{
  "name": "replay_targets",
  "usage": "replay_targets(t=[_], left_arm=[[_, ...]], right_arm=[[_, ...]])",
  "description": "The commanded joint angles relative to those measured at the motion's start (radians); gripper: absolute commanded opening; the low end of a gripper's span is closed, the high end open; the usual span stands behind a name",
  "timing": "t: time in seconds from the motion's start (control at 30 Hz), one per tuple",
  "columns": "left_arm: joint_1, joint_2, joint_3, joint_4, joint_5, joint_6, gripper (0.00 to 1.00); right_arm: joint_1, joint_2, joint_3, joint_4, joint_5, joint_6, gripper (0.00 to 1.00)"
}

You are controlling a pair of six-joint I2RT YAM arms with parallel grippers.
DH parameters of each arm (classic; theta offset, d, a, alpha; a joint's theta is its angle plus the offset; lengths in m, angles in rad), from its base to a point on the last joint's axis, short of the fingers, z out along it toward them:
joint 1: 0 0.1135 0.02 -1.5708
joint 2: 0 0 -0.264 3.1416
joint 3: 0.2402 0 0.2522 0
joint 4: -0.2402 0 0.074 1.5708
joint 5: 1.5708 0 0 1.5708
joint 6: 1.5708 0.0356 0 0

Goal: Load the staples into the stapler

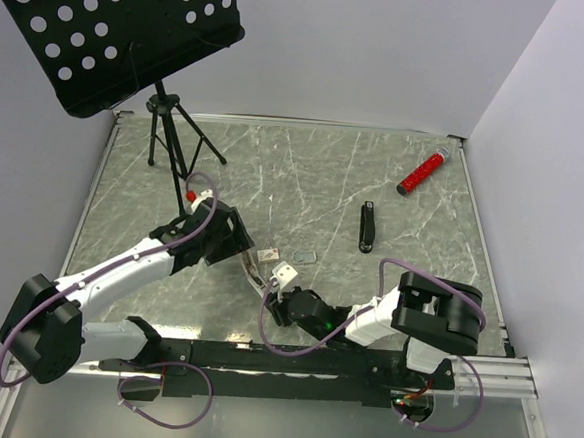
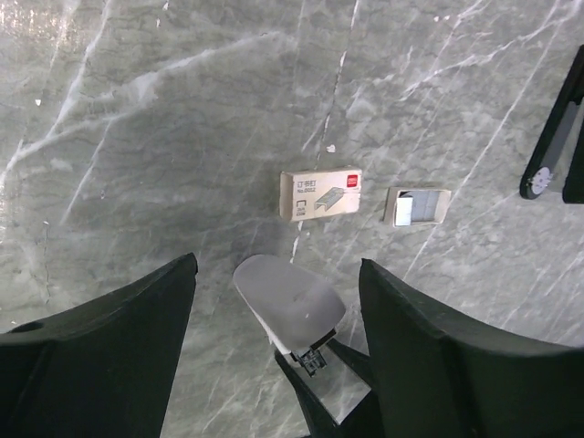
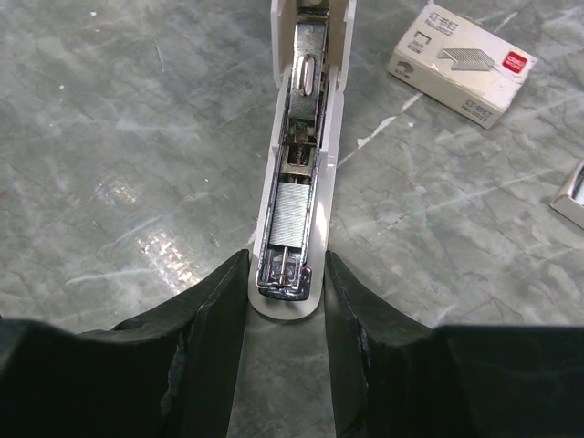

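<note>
Right claw (image 3: 286, 260): clenched on the near end of the stapler (image 3: 301, 100), one finger against each white side.
Stapler: white, hinged open and pointing straight ahead from the right claw's fingertips; its silvery rail faces up.
Strip of staples (image 3: 294, 214): lies in the rail, just ahead of the right claw's grip.
Left claw (image 2: 276, 269): released, fingers spread wide; the stapler's rounded white top sits in the gap, touching neither finger.
Staple box (image 2: 319, 194): cream with a red mark, flat on the surface (image 1: 305, 170), just ahead of the left claw; ahead and to the right of the right claw.
Tray piece (image 2: 417, 206): grey, just right of the box, apart from it.
Black bar (image 1: 368, 227): on the surface, well ahead and right of both claws.
Red cylinder (image 1: 421, 173): farther out, beyond the black bar.
</note>
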Motion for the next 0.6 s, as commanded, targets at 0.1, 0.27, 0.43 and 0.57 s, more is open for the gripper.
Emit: replay_targets(t=[0.1,0.27,0.43,0.57], left_arm=[[-0.004,0.042,0.048,0.022,-0.004,0.037,0.67],[-0.004,0.036,0.030,0.022,0.003,0.020,0.51],[-0.013,0.011,0.014,0.015,0.013,-0.003,0.36],[-0.064,-0.004,0.005,-0.001,0.004,-0.025,0.25]], right_arm=[[0.012,0.055,0.013,-0.084,-0.124,0.032,0.35],[0.012,0.058,0.017,-0.090,-0.121,0.037,0.34],[0.012,0.059,0.019,-0.089,-0.118,0.041,0.34],[0.012,0.045,0.029,-0.103,-0.116,0.035,0.33]])
